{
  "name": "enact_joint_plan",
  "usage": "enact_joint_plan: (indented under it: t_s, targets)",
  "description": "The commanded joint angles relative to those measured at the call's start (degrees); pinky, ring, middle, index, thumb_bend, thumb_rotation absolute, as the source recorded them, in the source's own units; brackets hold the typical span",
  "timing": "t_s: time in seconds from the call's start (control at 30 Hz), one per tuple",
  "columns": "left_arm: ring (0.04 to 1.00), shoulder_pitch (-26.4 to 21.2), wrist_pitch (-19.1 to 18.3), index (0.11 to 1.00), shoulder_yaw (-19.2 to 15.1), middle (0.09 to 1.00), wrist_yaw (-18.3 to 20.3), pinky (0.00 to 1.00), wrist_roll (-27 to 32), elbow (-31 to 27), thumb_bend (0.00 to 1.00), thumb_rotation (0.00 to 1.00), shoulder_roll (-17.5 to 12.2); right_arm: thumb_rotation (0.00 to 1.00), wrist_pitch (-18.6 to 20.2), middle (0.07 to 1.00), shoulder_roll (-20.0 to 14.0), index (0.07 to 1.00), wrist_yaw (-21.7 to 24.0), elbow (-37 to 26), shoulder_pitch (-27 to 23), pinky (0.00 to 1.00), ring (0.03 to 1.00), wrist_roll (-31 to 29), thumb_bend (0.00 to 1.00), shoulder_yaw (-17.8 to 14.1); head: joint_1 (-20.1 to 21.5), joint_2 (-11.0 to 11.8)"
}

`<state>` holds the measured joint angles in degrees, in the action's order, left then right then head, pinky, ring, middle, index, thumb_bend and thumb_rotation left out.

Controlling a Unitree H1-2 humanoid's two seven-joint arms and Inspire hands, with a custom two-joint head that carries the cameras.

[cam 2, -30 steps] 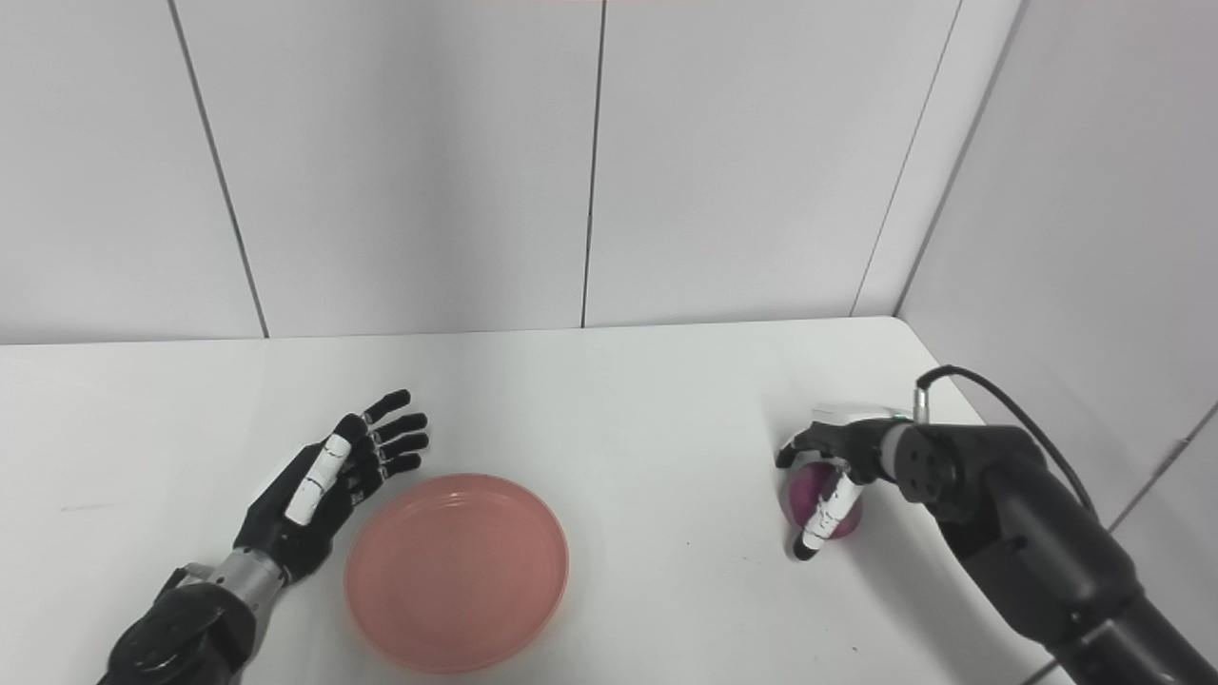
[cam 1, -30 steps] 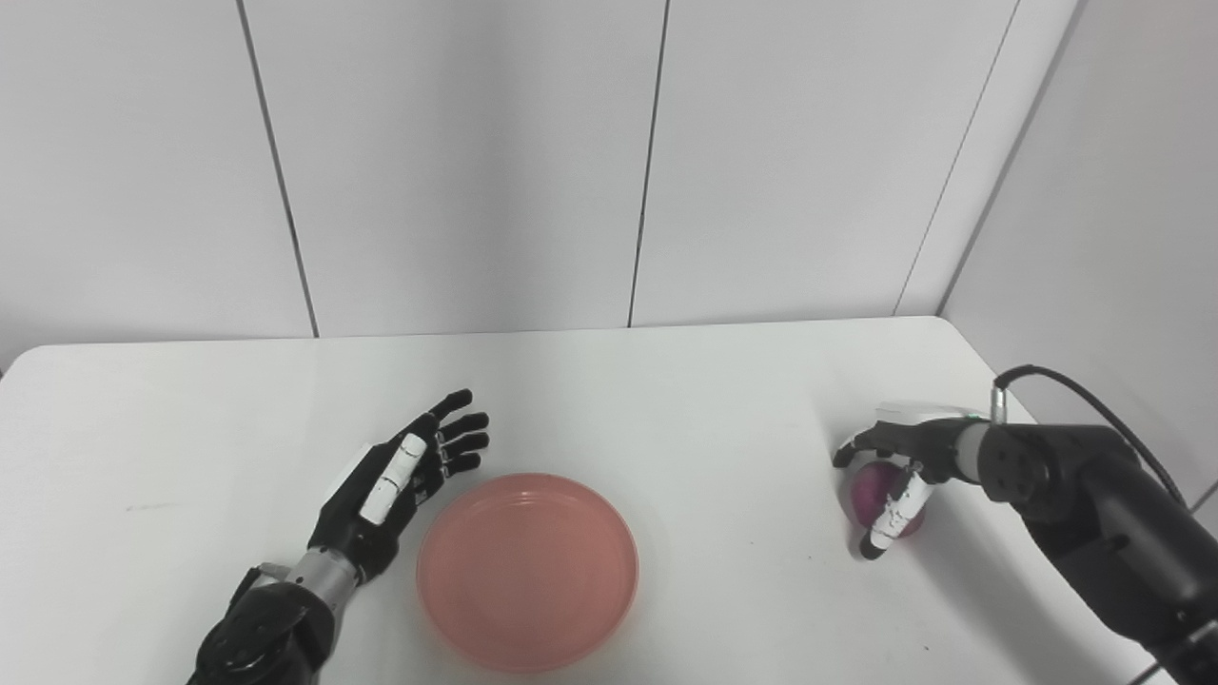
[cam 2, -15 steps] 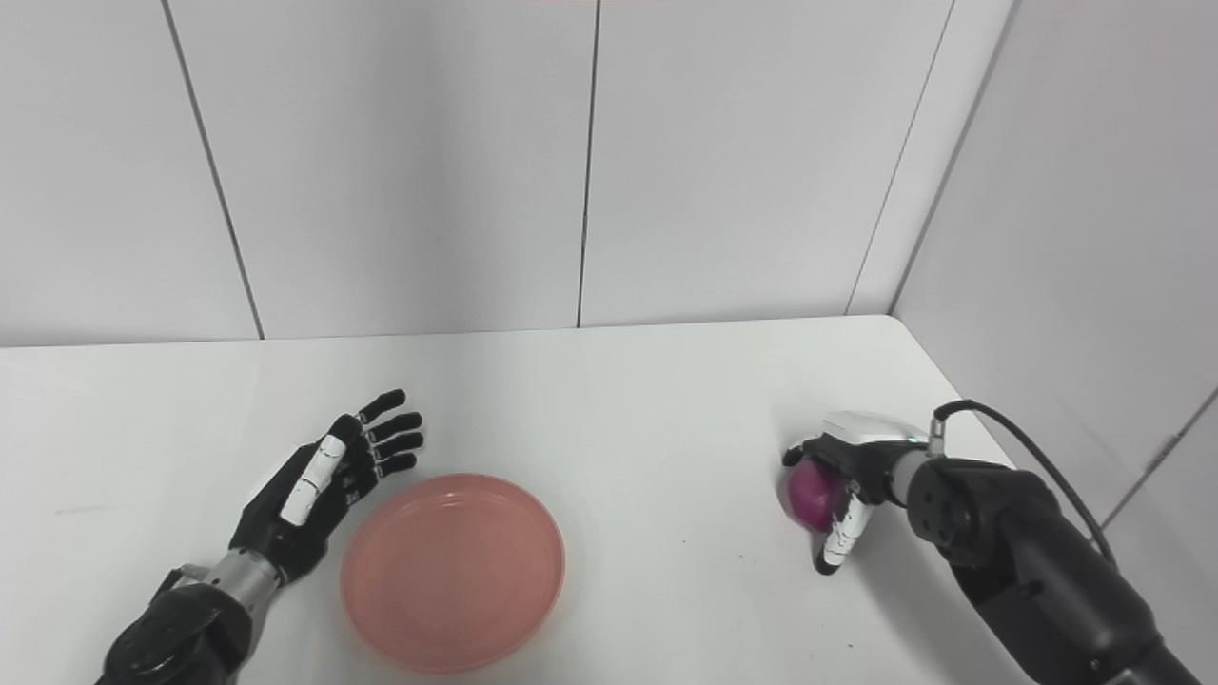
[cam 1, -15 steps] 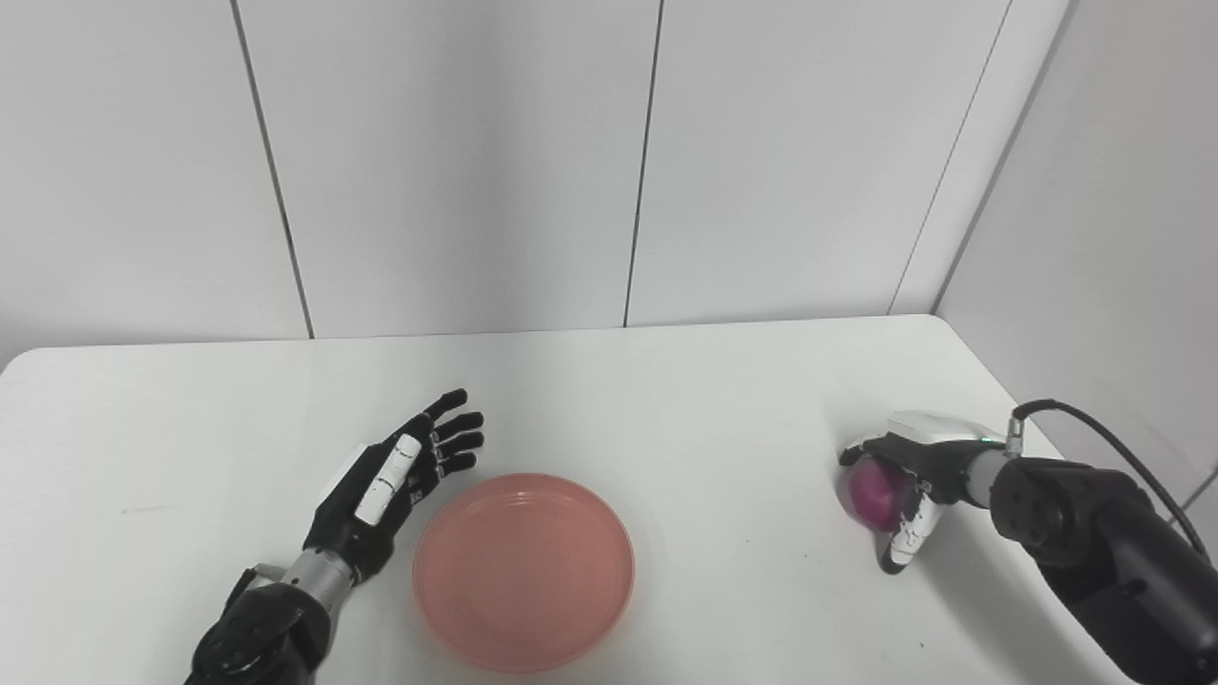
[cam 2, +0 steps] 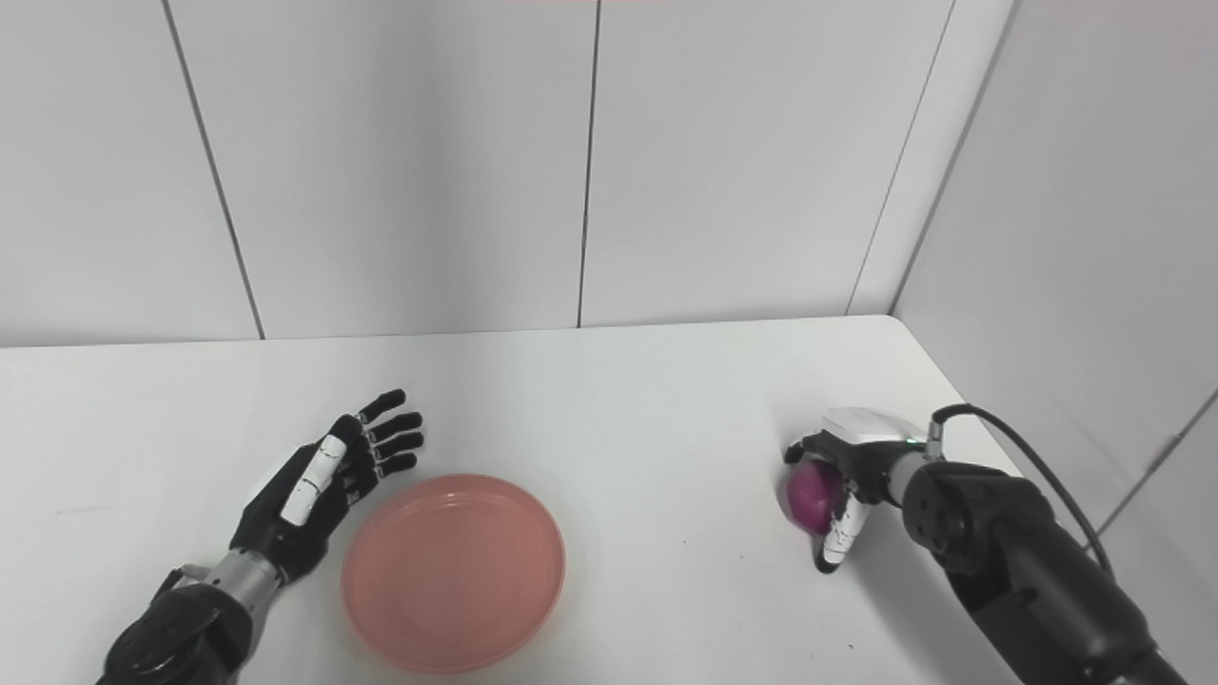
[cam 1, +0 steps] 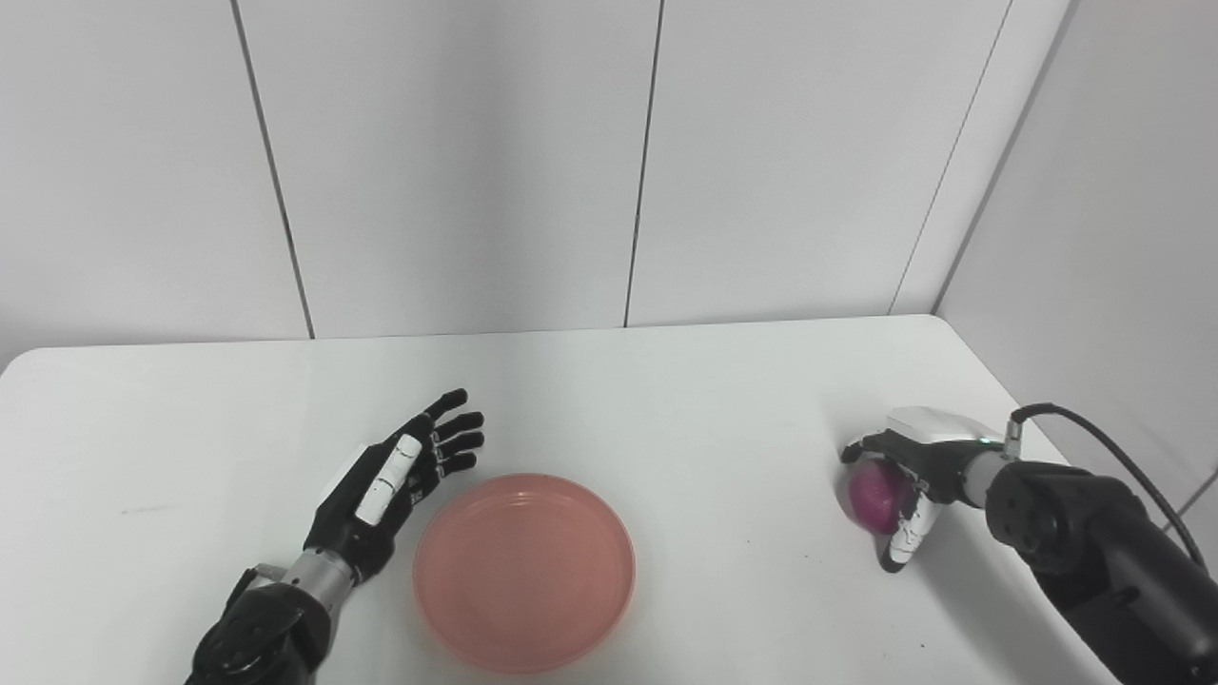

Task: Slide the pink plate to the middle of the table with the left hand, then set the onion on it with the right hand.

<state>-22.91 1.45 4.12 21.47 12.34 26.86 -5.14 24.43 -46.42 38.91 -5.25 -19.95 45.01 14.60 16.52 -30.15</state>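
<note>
A pink plate (cam 1: 523,571) lies flat near the table's front, a little left of its middle, with nothing on it. My left hand (cam 1: 395,480) rests open just left of the plate's rim, fingers stretched toward the back, not touching it. At the right side a purple onion (cam 1: 874,487) sits low over the table inside my right hand (cam 1: 909,485), whose fingers curl over its top and right side. Whether the onion touches the table I cannot tell.
The white table (cam 1: 666,419) runs to a rounded right edge close behind my right arm (cam 1: 1094,542). Grey wall panels stand along the back and the right side.
My right hand has rolled a little round the onion and shifted slightly toward the right. The left hand and the plate stayed where they were; the camera shifted a little.
</note>
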Motion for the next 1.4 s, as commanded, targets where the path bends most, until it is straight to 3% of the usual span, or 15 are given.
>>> enact_joint_plan:
  t_s: [0.0,0.33,0.4,0.67,0.87,0.9,0.93,1.0,1.23,1.27,1.37]
  targets:
    - [0.850,3.4,-3.5,0.866,0.3,0.853,-0.4,0.84,-1.3,4.8,0.82,0.82,-0.6,0.07,-2.3,0.852,-0.7,0.815,-2.2,0.2,0.0,0.60,0.794,-0.3,0.99,-0.7,-0.1,0.0]
    - [0.845,3.4,-3.3,0.862,0.3,0.848,-0.5,0.83,-1.4,5.0,0.82,0.81,-0.6,0.09,-3.4,0.799,-0.5,0.783,-4.0,0.4,0.2,0.61,0.766,0.1,0.93,-0.2,-0.2,0.0]
    - [0.846,3.4,-3.4,0.858,0.3,0.850,-0.4,0.84,-1.3,5.1,0.82,0.81,-0.6,0.10,-4.3,0.760,-0.4,0.756,-5.1,0.8,0.4,0.58,0.706,-0.5,0.92,-0.5,-0.2,0.0]
    - [0.846,3.3,-3.3,0.861,0.2,0.851,-0.4,0.84,-1.3,5.0,0.82,0.81,-0.6,0.12,-5.0,0.704,-0.8,0.721,-5.0,1.6,0.2,0.56,0.638,0.5,0.87,0.6,-0.3,0.0]
    - [0.848,3.4,-3.4,0.862,0.3,0.850,-0.5,0.84,-1.4,5.1,0.82,0.81,-0.6,0.12,-6.6,0.606,-0.8,0.668,-5.5,2.1,0.3,0.47,0.537,0.4,0.81,0.7,-0.3,-0.1]
    - [0.847,3.4,-3.3,0.860,0.3,0.850,-0.5,0.84,-1.4,5.2,0.82,0.81,-0.6,0.13,-7.0,0.558,-0.8,0.583,-5.6,2.2,0.4,0.42,0.490,0.4,0.67,0.7,-0.3,-0.1]
    - [0.846,3.4,-3.2,0.859,0.3,0.849,-0.5,0.84,-1.4,5.3,0.82,0.81,-0.6,0.14,-7.3,0.536,-0.8,0.539,-5.7,2.2,0.4,0.40,0.468,0.5,0.60,0.8,-0.3,-0.1]
    - [0.845,3.4,-3.2,0.860,0.3,0.849,-0.5,0.84,-1.4,5.3,0.82,0.81,-0.6,0.14,-8.2,0.516,-0.9,0.499,-6.2,2.1,0.7,0.37,0.445,0.6,0.53,0.7,-0.3,-0.1]
    - [0.842,3.3,-2.9,0.861,0.2,0.846,-0.6,0.83,-1.4,5.9,0.82,0.81,-0.5,0.14,-9.6,0.513,-0.7,0.490,-7.2,2.7,0.8,0.37,0.447,0.9,0.51,0.4,-0.3,0.0]
    - [0.841,3.3,-2.9,0.861,0.3,0.846,-0.6,0.83,-1.5,6.0,0.82,0.81,-0.5,0.07,-9.6,0.475,-0.6,0.506,-7.3,2.8,0.8,0.36,0.435,0.9,0.52,0.3,-0.3,0.0]
    - [0.841,3.3,-2.9,0.861,0.3,0.846,-0.6,0.83,-1.4,6.1,0.82,0.81,-0.5,0.02,-10.0,0.444,-0.6,0.521,-7.9,3.0,0.9,0.35,0.421,0.4,0.52,0.0,-0.3,-0.1]
